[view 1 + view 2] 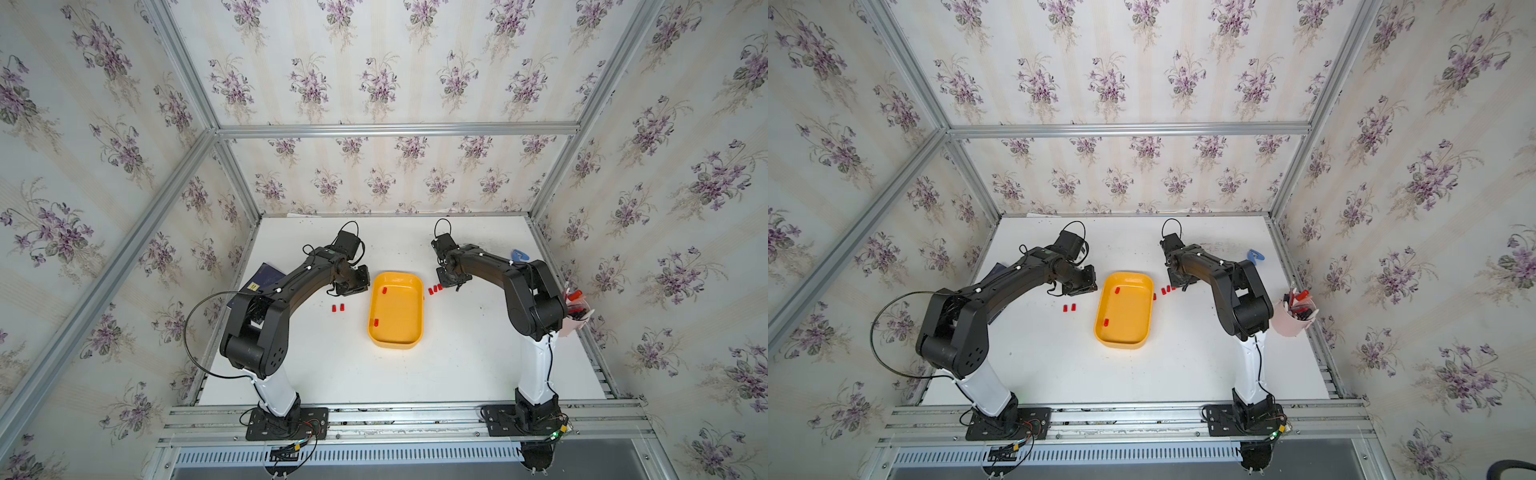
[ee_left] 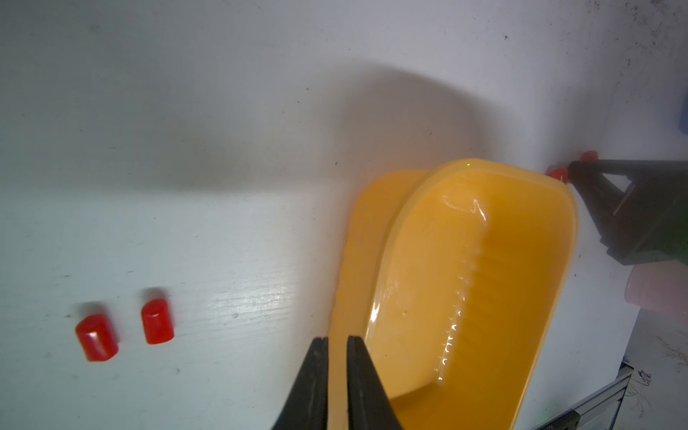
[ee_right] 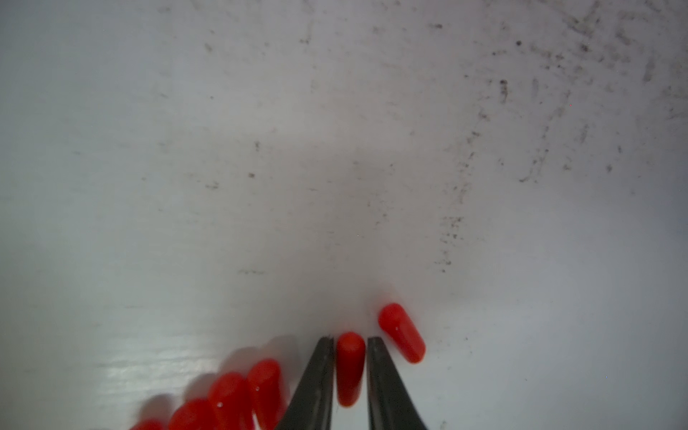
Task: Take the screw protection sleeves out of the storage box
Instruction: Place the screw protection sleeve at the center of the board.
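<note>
A: Where is the storage box (image 1: 395,343) standing?

B: It is sitting in the middle of the white worktop (image 1: 332,374), between the two arms. Two screw protection sleeves (image 1: 376,322) are lying inside it: the near one by its left wall, the far sleeve (image 1: 384,290) close to its far left corner.

A: And outside the box?

B: Two more sleeves (image 1: 337,308) are lying on the worktop just left of the box, side by side. Well to the right of the box, a pink cup (image 1: 1292,320) with pens is standing at the worktop edge.

A: What is the left claw (image 2: 338,340) doing?

B: It is hovering just left of the box's far end. Its jaws are standing almost together, and nothing is sitting between them.

A: And the right claw (image 3: 350,339)?

B: It is pointing down at the worktop just right of the box's far end. Its jaws are standing narrowly apart with one sleeve (image 3: 350,372) lying between them. A thin gap is showing on each side, so they are not pressing it. A few sleeves (image 3: 238,394) are crowding between this claw and the box, and one more (image 3: 402,333) is lying on the side away from the box.

A: Anything farther?

B: A dark blue booklet (image 1: 259,278) is lying well left of the box, partly under the left arm.
</note>
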### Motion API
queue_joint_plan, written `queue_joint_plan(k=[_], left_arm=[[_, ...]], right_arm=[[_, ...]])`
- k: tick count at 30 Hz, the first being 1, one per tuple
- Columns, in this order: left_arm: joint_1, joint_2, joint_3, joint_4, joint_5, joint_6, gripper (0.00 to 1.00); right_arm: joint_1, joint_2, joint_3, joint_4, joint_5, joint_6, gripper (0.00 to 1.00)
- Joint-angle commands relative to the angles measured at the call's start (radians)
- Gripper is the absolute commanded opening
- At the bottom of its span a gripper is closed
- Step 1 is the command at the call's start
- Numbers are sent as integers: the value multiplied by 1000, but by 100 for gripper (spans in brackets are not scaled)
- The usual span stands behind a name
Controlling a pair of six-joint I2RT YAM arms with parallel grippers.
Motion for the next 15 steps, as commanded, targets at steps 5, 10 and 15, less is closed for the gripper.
queue_joint_plan(k=[5,10,15], left_arm=[[1,0,13,-11,-8,6,16],[1,-8,12,-12,-10,7,17],[1,-12,11,-14,-12,8,17]], right_arm=[[1,-27,-7,11,10,8,25],[0,-52,-13,19,-14,10,26],[-1,-86,-13,17,-36,17,26]])
